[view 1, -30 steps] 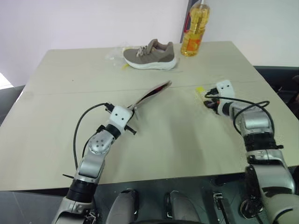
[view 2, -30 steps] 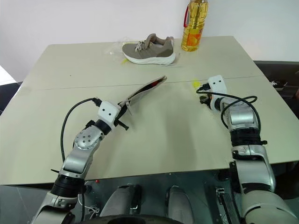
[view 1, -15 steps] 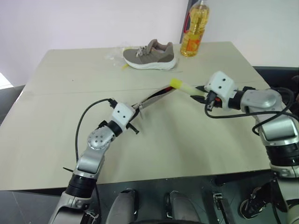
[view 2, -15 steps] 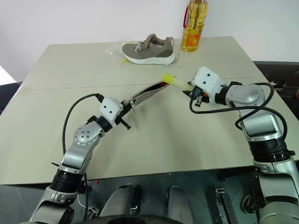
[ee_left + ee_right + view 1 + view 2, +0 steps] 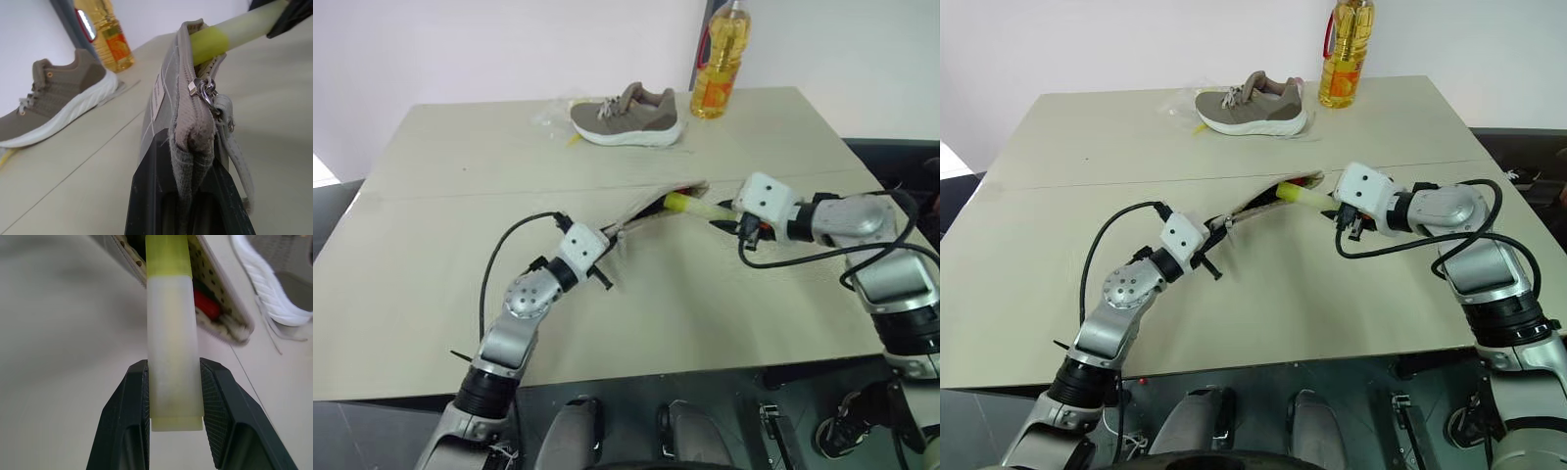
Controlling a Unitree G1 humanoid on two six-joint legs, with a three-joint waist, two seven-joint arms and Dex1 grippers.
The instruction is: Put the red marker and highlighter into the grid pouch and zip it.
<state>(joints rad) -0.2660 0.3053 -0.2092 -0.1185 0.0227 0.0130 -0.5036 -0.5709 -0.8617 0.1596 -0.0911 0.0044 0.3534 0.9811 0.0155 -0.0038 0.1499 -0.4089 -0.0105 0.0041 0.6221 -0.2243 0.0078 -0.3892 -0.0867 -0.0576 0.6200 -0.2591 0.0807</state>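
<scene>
The left gripper [image 5: 188,196] is clamped tight on one end of the grid pouch [image 5: 168,105], holding it off the table [image 5: 724,294]. The right gripper [image 5: 173,396] pinches the highlighter [image 5: 172,342], whose far tip sits inside the pouch mouth just ahead, beside the red marker [image 5: 208,306].

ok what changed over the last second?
The right pincer lifted the chunky yellow highlighter off the table, carried it toward the robot's left and pushed its tip into the open mouth of the grey grid-pattern fabric pouch. A red marker lies inside. The left pincer stayed clamped on the pouch's end. The shoe and oil bottle are unmoved.
</scene>
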